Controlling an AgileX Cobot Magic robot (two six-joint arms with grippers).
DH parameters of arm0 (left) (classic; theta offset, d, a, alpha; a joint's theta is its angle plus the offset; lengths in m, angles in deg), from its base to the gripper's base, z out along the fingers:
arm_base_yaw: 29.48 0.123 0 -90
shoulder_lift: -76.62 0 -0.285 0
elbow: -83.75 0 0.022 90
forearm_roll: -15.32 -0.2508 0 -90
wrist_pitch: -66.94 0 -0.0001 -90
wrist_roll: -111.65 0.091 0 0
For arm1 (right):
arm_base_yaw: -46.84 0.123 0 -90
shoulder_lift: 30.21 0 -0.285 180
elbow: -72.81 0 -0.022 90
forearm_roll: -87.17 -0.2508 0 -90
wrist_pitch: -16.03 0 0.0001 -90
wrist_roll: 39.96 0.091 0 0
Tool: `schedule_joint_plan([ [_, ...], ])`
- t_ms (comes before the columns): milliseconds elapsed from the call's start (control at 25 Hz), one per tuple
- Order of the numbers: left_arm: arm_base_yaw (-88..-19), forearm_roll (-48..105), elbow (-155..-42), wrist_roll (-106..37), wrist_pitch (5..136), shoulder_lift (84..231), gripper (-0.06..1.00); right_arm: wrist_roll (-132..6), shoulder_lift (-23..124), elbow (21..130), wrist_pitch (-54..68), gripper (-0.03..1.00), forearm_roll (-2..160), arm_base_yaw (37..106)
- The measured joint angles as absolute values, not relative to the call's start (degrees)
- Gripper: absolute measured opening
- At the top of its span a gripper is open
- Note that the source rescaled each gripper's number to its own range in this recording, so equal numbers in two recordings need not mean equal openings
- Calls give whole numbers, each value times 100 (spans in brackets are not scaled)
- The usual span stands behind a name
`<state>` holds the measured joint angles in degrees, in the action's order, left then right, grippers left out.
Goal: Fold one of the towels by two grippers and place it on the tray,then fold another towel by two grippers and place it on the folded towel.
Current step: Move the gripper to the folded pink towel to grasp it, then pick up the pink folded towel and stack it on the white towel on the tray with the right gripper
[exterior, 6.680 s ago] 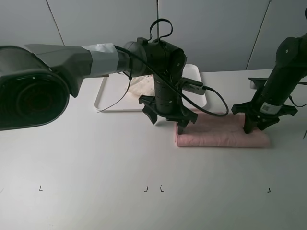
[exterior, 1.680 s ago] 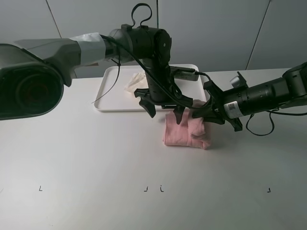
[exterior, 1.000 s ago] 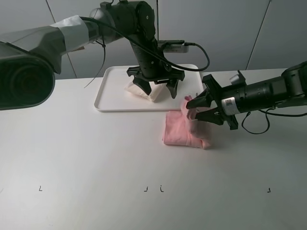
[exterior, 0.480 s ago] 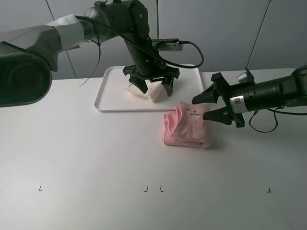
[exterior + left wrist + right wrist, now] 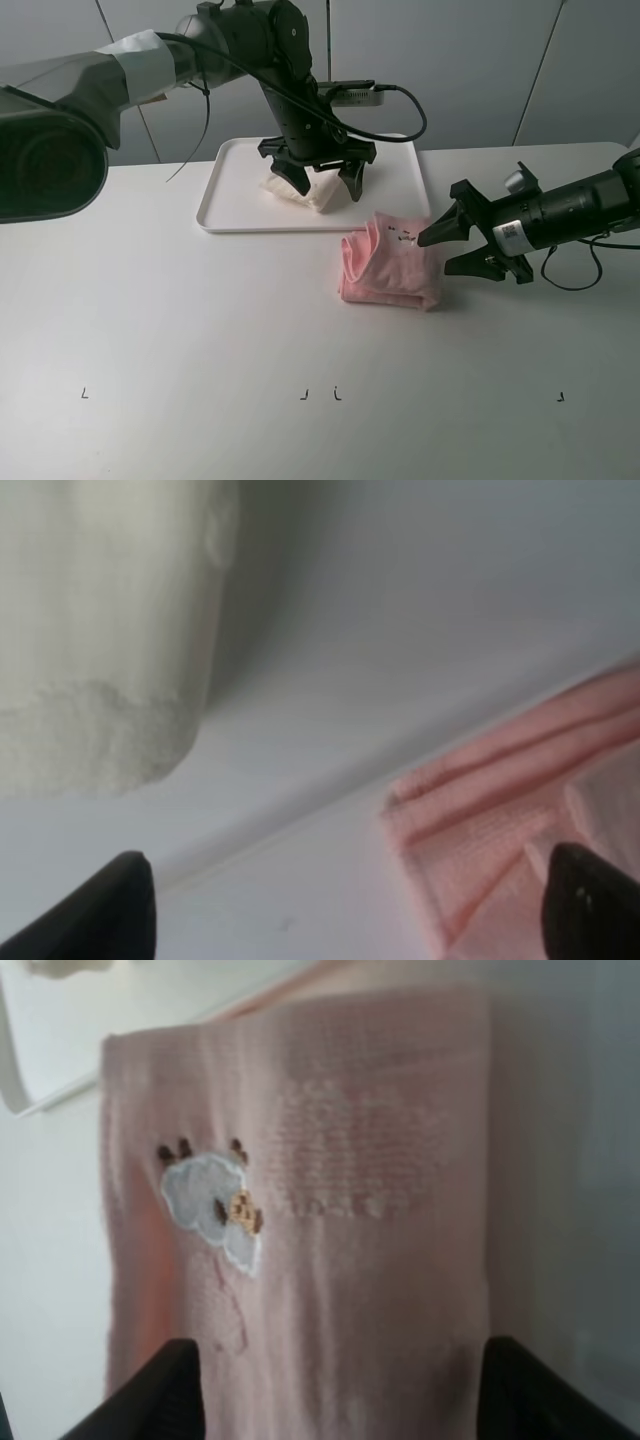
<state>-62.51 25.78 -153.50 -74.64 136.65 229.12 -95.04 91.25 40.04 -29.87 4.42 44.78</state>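
the folded pink towel [image 5: 390, 262] lies on the tabletop [image 5: 200, 330] just in front of the tray [image 5: 232, 200]. the right pincer [image 5: 447, 247] gapes empty at its edge; the left pincer [image 5: 318, 180], spread wide, hangs over the cream towel [image 5: 312, 192] in the tray.

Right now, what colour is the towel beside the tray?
Pale pink towel, clearest in the right wrist view.

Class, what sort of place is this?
Probably a robotics lab: a bare white table with small corner marks, plain grey wall panels behind, and two black arms working on a pink towel beside a tray.
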Motion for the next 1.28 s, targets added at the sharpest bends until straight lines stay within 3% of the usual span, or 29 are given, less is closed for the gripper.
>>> schedule_joint_plan([
  [480,-6251,2648,-15350,-7398,13665,22912,99,-10124,9721,4004,-3199,59,-44,4469],
  [560,-6251,2648,-15350,-7398,13665,22912,99,-10241,9763,4004,-3185,50,-70,4469],
  [720,-6251,2648,-15350,-7332,13665,22912,99,-10486,9818,4004,-3253,16,-249,4469],
  [800,-6251,2648,-15350,-7319,13665,22912,99,-10643,9818,4004,-3385,7,-475,4469],
  [1040,-6251,2673,-15350,-7243,13665,22912,99,-11024,9818,4004,-3941,7,-953,4469],
  [1280,-6251,3121,-15350,-6835,13665,22912,99,-10952,9818,4211,-3976,7,-449,4469],
])
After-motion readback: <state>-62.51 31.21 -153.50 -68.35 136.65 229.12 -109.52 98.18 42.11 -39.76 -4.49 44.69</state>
